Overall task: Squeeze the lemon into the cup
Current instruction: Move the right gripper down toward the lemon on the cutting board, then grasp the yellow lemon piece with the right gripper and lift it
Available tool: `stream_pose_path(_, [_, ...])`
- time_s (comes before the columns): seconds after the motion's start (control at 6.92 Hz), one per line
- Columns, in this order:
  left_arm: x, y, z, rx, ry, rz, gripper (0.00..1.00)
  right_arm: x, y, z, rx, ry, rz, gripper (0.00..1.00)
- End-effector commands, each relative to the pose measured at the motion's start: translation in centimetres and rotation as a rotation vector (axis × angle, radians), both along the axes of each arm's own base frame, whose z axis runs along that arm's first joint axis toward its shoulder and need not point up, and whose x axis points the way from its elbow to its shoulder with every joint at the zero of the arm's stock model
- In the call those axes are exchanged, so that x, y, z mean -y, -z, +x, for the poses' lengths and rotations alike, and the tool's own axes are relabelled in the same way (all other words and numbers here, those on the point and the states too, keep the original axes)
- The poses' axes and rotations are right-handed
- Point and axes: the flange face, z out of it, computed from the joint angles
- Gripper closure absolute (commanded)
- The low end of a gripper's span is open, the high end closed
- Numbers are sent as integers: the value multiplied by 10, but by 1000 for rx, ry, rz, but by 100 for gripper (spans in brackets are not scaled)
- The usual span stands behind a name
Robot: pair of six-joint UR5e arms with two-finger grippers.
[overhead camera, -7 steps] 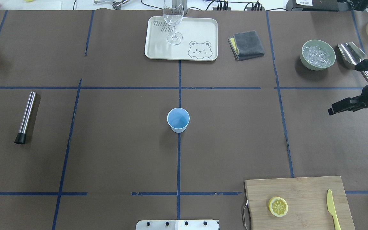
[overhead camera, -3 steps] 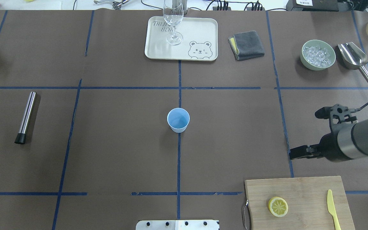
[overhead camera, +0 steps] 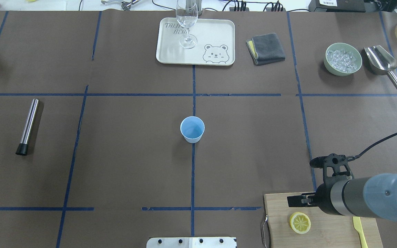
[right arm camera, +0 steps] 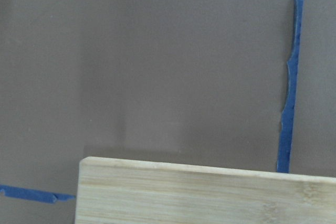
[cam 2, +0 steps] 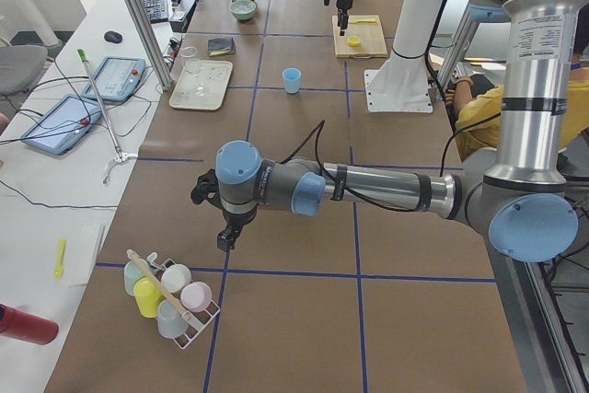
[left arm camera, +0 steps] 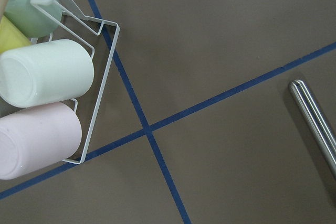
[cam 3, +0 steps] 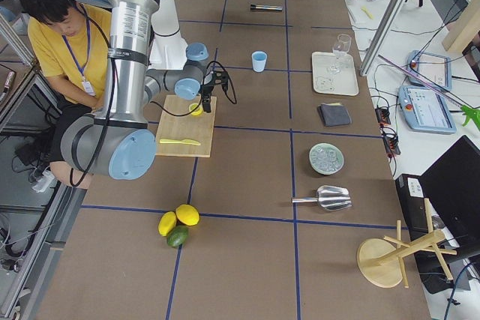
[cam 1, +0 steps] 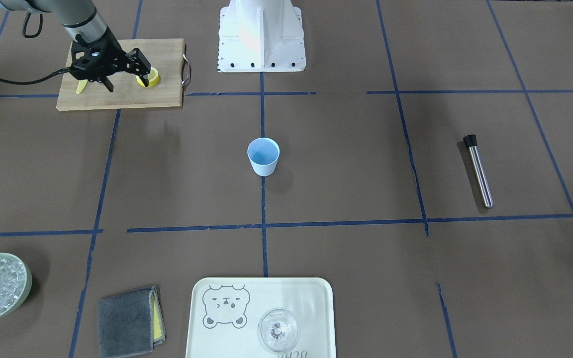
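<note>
The lemon (overhead camera: 300,223) is a thick cut half lying cut face up on a wooden cutting board (overhead camera: 329,206) at the near right; it also shows in the front view (cam 1: 151,77). The cup (overhead camera: 192,128), pale blue and upright, stands alone at the table's middle (cam 1: 263,155). My right gripper (overhead camera: 293,200) hovers over the board's far edge, just beyond the lemon, and looks open and empty in the front view (cam 1: 141,68). My left gripper (cam 2: 225,241) shows only in the left side view, far from both things. It is open.
A yellow plastic knife (overhead camera: 359,230) lies on the board. A tray (overhead camera: 219,34) holds a clear glass (overhead camera: 186,24) at the back. A grey cloth (overhead camera: 265,48), an ice bowl (overhead camera: 343,59), a scoop (overhead camera: 379,60) and a steel rod (overhead camera: 29,125) lie around. A cup rack (left arm camera: 47,77) sits by the left arm.
My right arm has swung from the far right near the scoop toward the near edge, ending over the cutting board beside the lemon half. The cup and the lemon have not moved.
</note>
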Motion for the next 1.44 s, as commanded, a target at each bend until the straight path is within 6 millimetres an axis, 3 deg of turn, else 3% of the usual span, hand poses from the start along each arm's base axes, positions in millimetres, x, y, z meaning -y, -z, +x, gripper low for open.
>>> stream_pose_path(0.0, [-1,4,-2,0,1,11,0,-19,-3,-12,-23,11,-5,0])
stream_pose_path(0.29, [-4,2,-2,1,0,8,0,-39,-6,-22,-41,19,-40,0])
stream_pose_path(1.3, [-3,-2,-2,0,-2,30,0,-49,-21,-34,-73,41,-41,0])
